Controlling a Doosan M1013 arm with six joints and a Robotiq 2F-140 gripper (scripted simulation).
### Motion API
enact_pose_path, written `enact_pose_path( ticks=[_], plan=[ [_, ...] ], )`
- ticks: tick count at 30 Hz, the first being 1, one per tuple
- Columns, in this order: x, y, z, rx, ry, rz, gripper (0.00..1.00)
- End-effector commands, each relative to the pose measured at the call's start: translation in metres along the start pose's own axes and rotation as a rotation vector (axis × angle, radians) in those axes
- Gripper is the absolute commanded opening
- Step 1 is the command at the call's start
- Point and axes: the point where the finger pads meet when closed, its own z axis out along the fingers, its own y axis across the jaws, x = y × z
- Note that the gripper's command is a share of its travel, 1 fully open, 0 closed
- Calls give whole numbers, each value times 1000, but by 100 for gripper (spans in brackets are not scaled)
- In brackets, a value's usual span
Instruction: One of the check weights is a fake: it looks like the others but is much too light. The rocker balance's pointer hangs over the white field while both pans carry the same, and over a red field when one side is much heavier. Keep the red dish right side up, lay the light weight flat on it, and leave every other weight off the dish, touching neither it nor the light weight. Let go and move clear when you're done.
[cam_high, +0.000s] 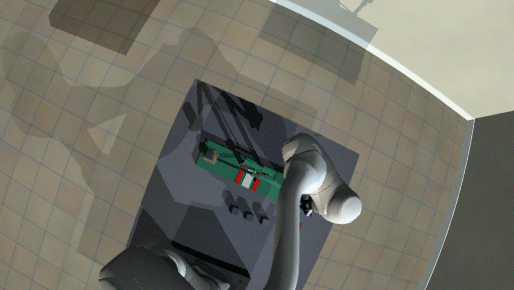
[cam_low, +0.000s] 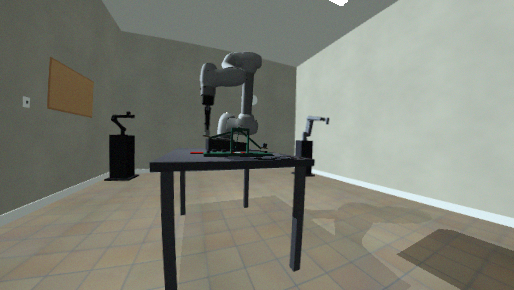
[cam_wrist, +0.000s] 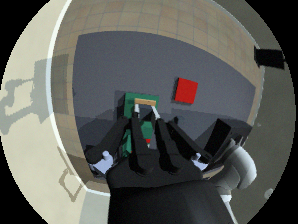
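Observation:
The gripper (cam_wrist: 146, 111) (cam_low: 206, 133) stands over the near end of the green rocker balance (cam_wrist: 128, 102) (cam_high: 225, 171) (cam_low: 220, 155). Its fingers are apart, on either side of the tan-rimmed pan (cam_wrist: 145, 102), with no dark weight between them. The other pan holds a dark weight (cam_high: 211, 155). In the exterior view the beam slopes down away from the gripper. Three dark weights (cam_high: 234, 209) (cam_high: 247, 215) (cam_high: 263, 218) stand beside the balance. The red dish (cam_wrist: 186, 90) (cam_low: 196, 152) lies flat, with nothing on it. The pointer's field cannot be read.
The balance's scale shows a white field (cam_high: 248, 180) between red fields (cam_high: 239, 176) (cam_high: 256, 184). The arm (cam_high: 287, 225) covers part of the balance and most of the dish in the top view. The dark table (cam_low: 190, 159) carries everything.

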Motion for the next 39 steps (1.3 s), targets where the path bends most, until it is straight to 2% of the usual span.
enact_pose_path(
  ticks=[1,39],
  plan=[
    [-1,0,3,0,0,0,24],
    [-8,0,28,0,0,0,24]
  ],
)
